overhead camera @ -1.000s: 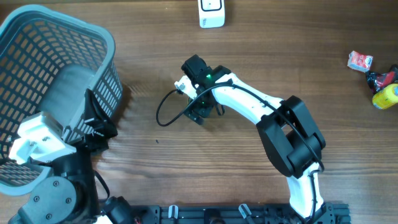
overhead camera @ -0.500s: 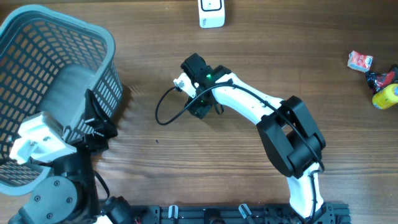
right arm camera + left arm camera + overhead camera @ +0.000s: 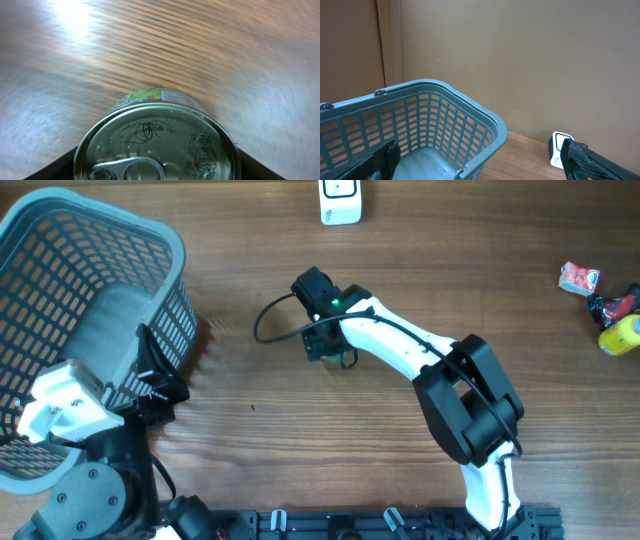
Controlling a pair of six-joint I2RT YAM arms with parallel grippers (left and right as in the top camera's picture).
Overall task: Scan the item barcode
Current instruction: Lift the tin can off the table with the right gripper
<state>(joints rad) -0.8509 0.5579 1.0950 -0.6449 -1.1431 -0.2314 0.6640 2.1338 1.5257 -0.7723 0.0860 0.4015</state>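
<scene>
A tin can (image 3: 157, 142) with a pull-tab lid and a green label fills the lower half of the right wrist view. My right gripper (image 3: 157, 167) is opening around the can, a dark finger at each side. From overhead, that gripper (image 3: 322, 340) sits at the table's middle and hides the can. The white barcode scanner (image 3: 340, 200) stands at the far edge, also seen past the basket in the left wrist view (image 3: 559, 149). My left gripper (image 3: 485, 172) hangs open and empty beside the basket, at the left (image 3: 158, 388).
A blue-grey plastic basket (image 3: 150, 240) stands at the far left, close to the left arm. A black cable (image 3: 268, 320) loops left of the right gripper. A red packet (image 3: 578, 278) and a yellow item (image 3: 620, 335) lie at the right edge.
The right gripper's jaws have come in around the can and shifted slightly toward the far edge. The cable loop has swung up from below-left. The left arm has not moved.
</scene>
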